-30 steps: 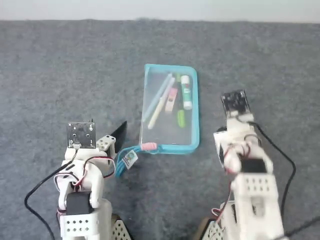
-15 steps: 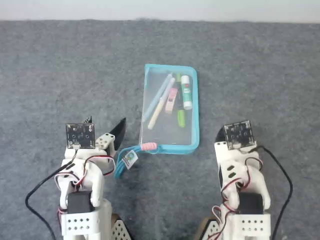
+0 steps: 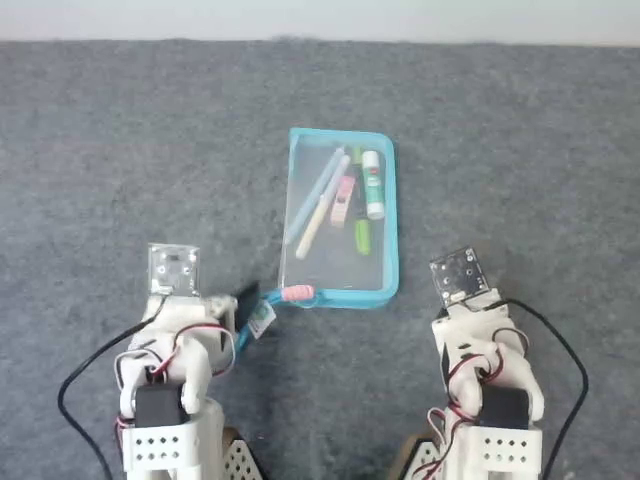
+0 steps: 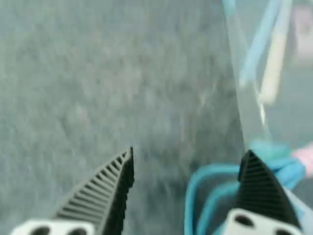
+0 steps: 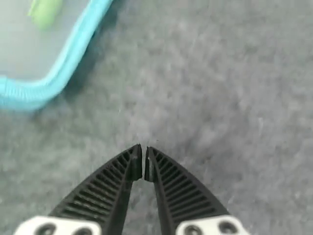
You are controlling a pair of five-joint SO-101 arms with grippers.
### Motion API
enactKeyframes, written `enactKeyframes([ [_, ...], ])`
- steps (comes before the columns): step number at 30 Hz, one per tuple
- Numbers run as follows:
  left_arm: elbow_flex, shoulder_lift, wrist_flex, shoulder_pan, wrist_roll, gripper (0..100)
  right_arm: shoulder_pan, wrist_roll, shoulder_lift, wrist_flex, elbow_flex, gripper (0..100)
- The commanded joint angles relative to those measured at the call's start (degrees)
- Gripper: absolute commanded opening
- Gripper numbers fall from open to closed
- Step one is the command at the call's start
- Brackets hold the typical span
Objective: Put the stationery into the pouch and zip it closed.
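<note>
— Grey, carpet-like table (image 3: 120, 150), with a pale wall (image 3: 320, 18) along the top edge of the high view. Where is the pouch?

— In the centre of the frame, lying flat: a clear pouch (image 3: 345, 296) with a teal rim. All the stationery I can see is inside it. A blue pen (image 3: 322, 180) and a yellow pen (image 3: 316, 218) slant side by side. Next to them are a pink eraser (image 3: 343, 200), a glue stick (image 3: 373, 185) and a green marker (image 3: 362, 237).

— So the step in hand is the zip?

— I judge so. The pink zip pull (image 3: 298, 294) sits at the pouch's lower left corner, which looks like the end of its run. I cannot tell whether the seam is shut all the way.

— And the grippers?

— The left gripper (image 4: 190, 152) has its jaws spread wide and holds nothing. It is at the lower left of the high view, near the pull. The right gripper (image 5: 143, 149) has its jaws pressed together on nothing, over bare table just off the pouch's lower right corner.

— What does the next move call for?

— If a gap is left, the left gripper should pinch the small pink pull itself. The right gripper should pin the pouch so it does not slide. If the zip is shut, the task looks done.

— Anything in the way?

— The blue strap (image 3: 245, 335) and its tag (image 3: 262, 320) lie between the left gripper and the pull. The gripper could easily catch them instead.
</note>
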Motion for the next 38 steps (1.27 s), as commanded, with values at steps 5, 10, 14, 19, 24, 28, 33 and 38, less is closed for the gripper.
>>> enactKeyframes([
  [5,-0.48,-1.32,7.21,-0.18,0.62,32,0.84,0.88,-0.48,7.96,1.05,0.9],
  [10,-0.48,-1.32,7.21,-0.18,0.62,32,0.84,0.88,-0.48,12.44,1.05,0.8],
  [14,-0.48,-1.32,7.21,-0.18,0.62,32,0.75,0.88,-0.48,12.44,1.05,0.8],
  [19,-0.48,-1.32,7.21,-0.18,0.62,32,0.57,0.88,-0.48,12.44,1.05,0.8],
  [24,-0.48,-1.32,7.21,-0.18,0.62,32,0.57,0.88,-0.48,12.44,1.05,0.8],
  [28,-0.48,-1.32,7.21,-0.18,0.62,32,0.57,0.88,-0.48,12.44,1.05,0.8],
  [33,-0.48,-1.32,7.21,-0.18,0.62,32,0.57,0.88,-0.48,12.44,1.05,0.8],
  [38,-0.48,-1.32,7.21,-0.18,0.62,32,0.57,0.88,-0.48,12.44,1.05,0.8],
])
